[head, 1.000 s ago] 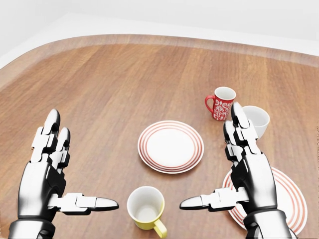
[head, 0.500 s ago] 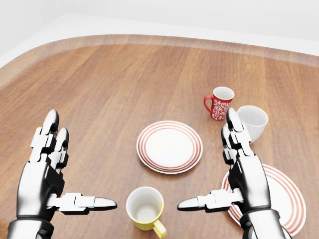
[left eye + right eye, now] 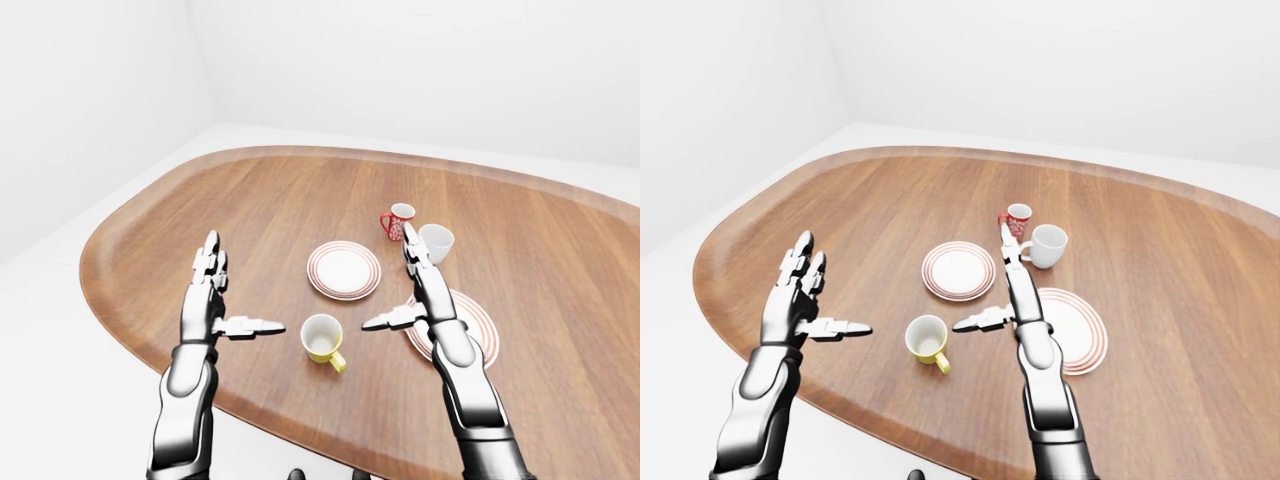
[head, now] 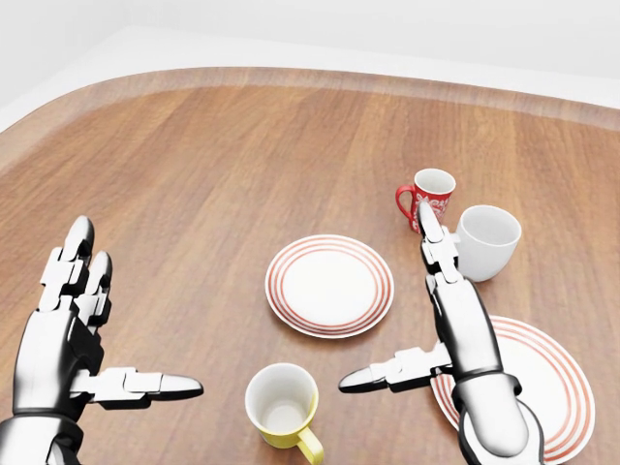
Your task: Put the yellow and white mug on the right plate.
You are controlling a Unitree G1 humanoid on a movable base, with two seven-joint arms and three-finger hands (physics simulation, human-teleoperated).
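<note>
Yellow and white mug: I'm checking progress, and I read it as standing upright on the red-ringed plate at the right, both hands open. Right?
Not quite. In the head view the yellow and white mug stands upright on the bare wooden table, not on the right red-ringed plate. Both hands are open.

Yellow and white mug, red-ringed white plates (image 4: 330,284), red floral mug (image 4: 427,198), white mug (image 4: 486,241)

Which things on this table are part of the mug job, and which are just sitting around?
Part of the job:
yellow and white mug
right plate
right hand, open

Just lying about:
middle plate
red patterned mug
white mug
</note>
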